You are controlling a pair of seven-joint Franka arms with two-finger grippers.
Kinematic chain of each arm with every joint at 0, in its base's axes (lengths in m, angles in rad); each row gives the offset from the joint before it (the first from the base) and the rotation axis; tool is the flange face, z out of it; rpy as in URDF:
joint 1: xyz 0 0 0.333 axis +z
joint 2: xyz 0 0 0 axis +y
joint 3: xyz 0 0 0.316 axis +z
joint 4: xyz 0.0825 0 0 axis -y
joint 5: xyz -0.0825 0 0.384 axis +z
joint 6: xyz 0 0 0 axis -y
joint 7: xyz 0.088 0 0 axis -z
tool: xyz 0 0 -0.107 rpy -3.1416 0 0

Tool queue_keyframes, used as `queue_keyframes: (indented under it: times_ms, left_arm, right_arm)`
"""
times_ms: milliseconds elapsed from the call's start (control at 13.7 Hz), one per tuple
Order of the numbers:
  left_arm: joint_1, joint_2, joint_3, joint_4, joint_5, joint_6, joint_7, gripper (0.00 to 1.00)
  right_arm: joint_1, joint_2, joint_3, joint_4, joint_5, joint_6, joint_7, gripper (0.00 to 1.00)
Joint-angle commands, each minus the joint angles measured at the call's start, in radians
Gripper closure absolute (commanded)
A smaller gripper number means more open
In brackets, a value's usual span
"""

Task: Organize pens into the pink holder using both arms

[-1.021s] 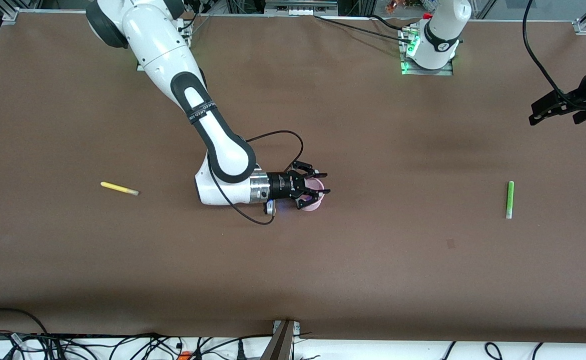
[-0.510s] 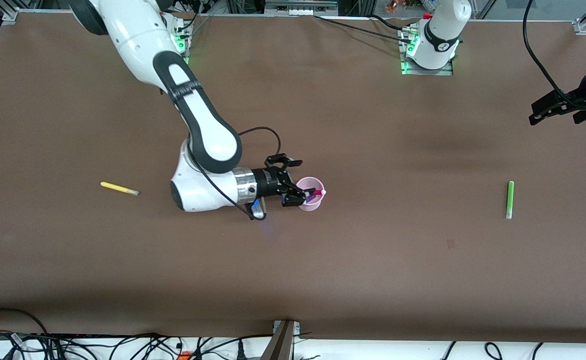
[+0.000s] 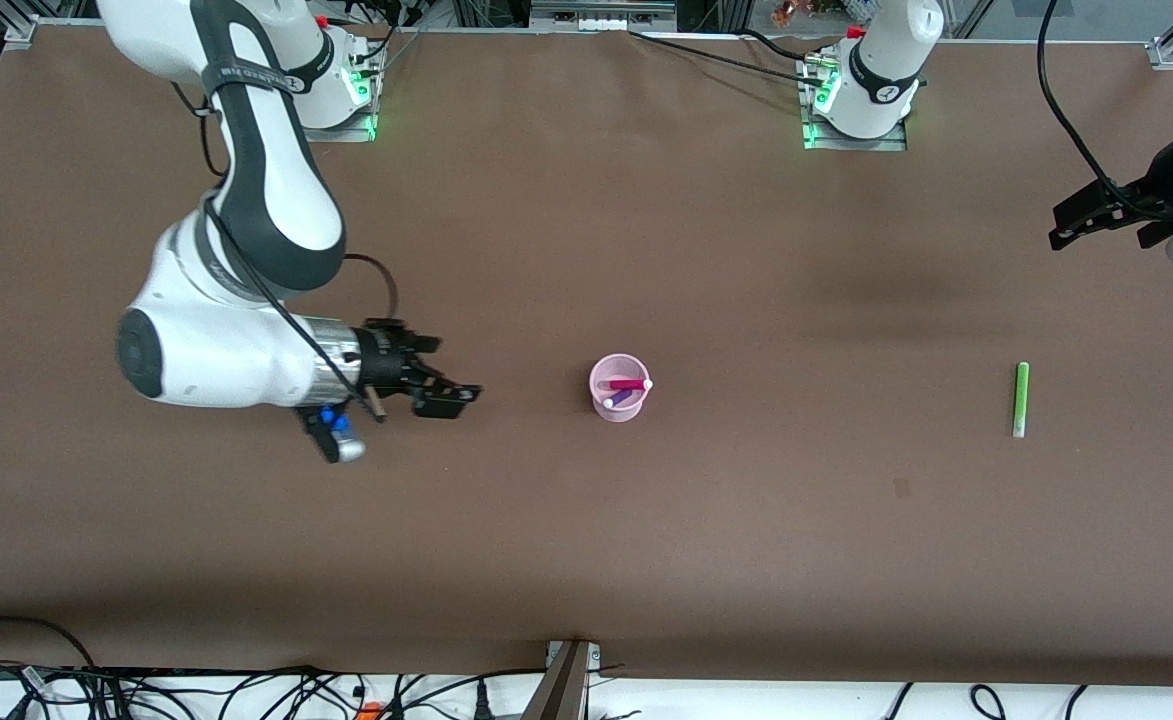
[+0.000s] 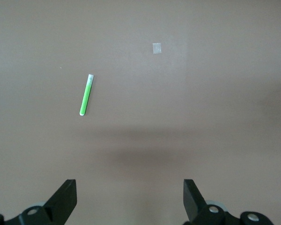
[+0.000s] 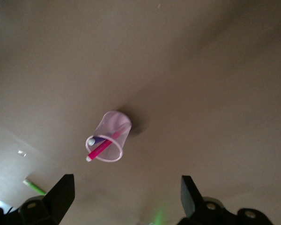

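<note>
While the pink holder (image 3: 619, 388) sits mid-table with magenta pen (image 3: 625, 384) and purple pen (image 3: 622, 398) inside, the green pen (image 3: 1020, 399) lies toward the left arm's end; right gripper (image 3: 434, 378) and left gripper (image 3: 1096, 218) hang released, empty.

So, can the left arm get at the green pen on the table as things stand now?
Probably yes. The green pen lies alone on bare table toward the left arm's end, with nothing touching it. The left gripper hangs open above that end, and the left wrist view shows the pen unobstructed.
</note>
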Motion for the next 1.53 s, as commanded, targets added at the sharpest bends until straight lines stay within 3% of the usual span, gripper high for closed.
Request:
queue_keyframes:
  times_ms: [0, 219, 438, 656, 1021, 1458]
  left_arm:
    - [-0.004, 0.014, -0.004, 0.03, -0.009, -0.028, -0.008, 0.0]
    - [-0.006, 0.014, -0.004, 0.03, -0.009, -0.029, -0.005, 0.0]
    - [-0.006, 0.014, -0.004, 0.03, -0.009, -0.029, -0.005, 0.0]
    - [-0.006, 0.014, -0.004, 0.03, -0.009, -0.029, -0.006, 0.0]
    - [-0.006, 0.014, -0.005, 0.03, -0.009, -0.029, -0.005, 0.0]
    - [-0.006, 0.014, -0.004, 0.03, -0.009, -0.035, -0.005, 0.0]
  right_arm:
    - [0.012, -0.031, -0.029, -0.019, -0.106, -0.009, -0.155, 0.0]
    - [0.015, -0.092, -0.074, -0.019, -0.122, -0.076, -0.214, 0.0]
    - [0.015, -0.164, -0.072, -0.025, -0.255, -0.147, -0.367, 0.0]
    - [0.015, -0.231, -0.091, -0.045, -0.31, -0.227, -0.479, 0.0]
    - [0.015, -0.414, -0.088, -0.233, -0.43, -0.219, -0.631, 0.0]
    - [0.024, -0.543, -0.079, -0.356, -0.611, -0.215, -0.809, 0.0]
